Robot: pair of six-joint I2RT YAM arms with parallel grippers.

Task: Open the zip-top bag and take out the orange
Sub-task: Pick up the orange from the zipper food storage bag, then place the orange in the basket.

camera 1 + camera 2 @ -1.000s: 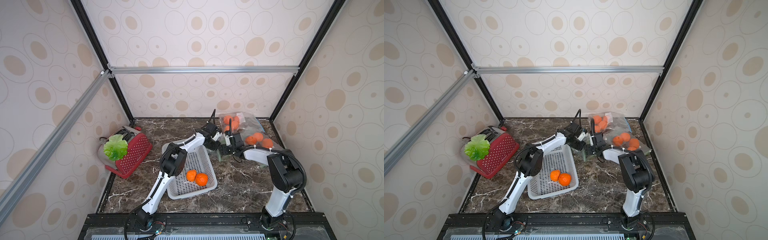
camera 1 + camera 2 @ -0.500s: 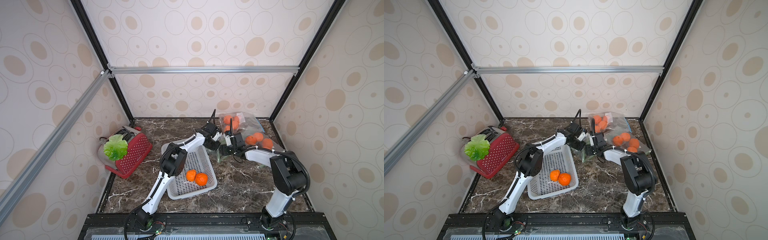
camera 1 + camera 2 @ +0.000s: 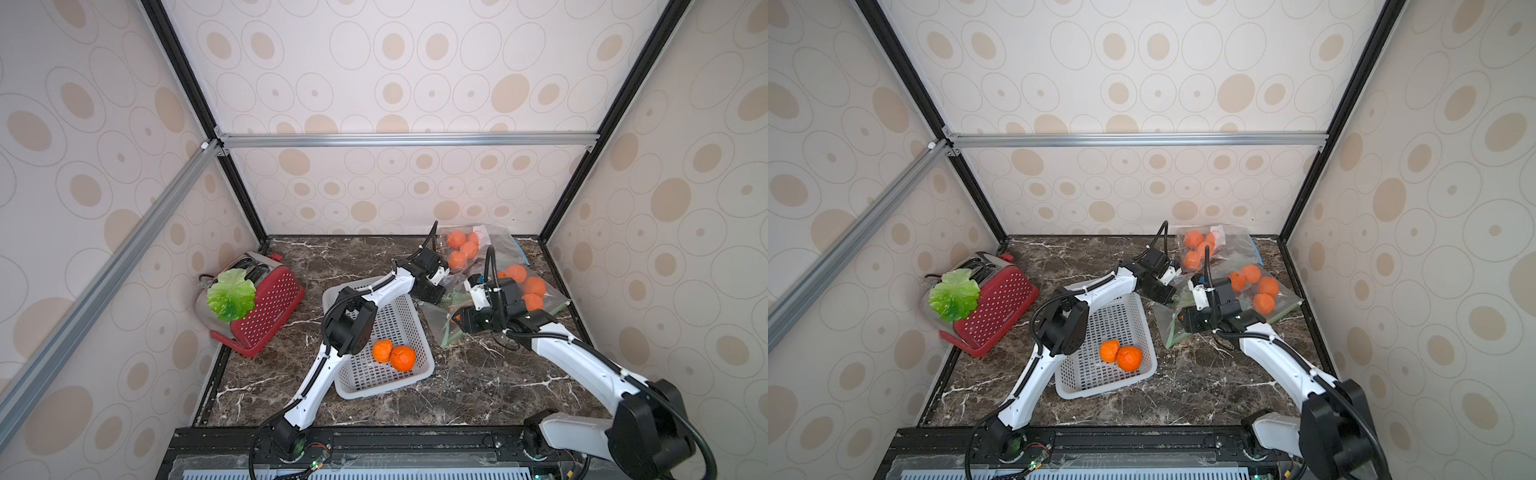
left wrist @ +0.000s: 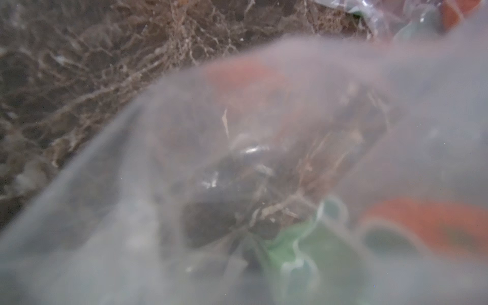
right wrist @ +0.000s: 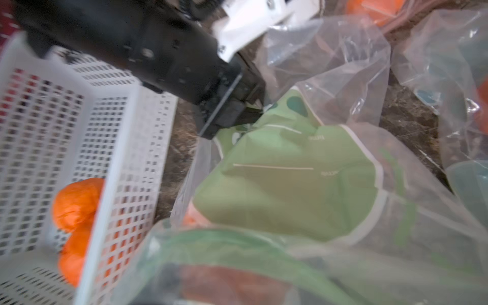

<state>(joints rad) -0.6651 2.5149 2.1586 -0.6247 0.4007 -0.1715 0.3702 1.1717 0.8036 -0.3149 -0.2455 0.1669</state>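
Observation:
A clear zip-top bag [image 3: 440,328] [image 3: 1165,330] with green print lies between the white basket and the right arm. My left gripper [image 3: 434,296] [image 5: 250,111] is shut on its upper edge and holds the mouth up. My right gripper [image 3: 461,322] [image 5: 232,286] reaches into that mouth. An orange [image 5: 237,285] fills the gap between its dark fingers, blurred behind the plastic and the green rim; a bit of this orange [image 3: 457,319] shows in a top view. In the left wrist view mostly hazy plastic of the bag [image 4: 285,248] shows.
The white basket [image 3: 415,332] holds two oranges [image 3: 392,355] just left of the bag. Two more clear bags of oranges [image 3: 461,249] [image 3: 525,286] lie at the back right. A red toaster [image 3: 270,307] with a green leaf [image 3: 230,293] stands at the left wall.
The right arm has shifted markedly at the bag's mouth. The left arm keeps its hold on the bag's edge and has not moved.

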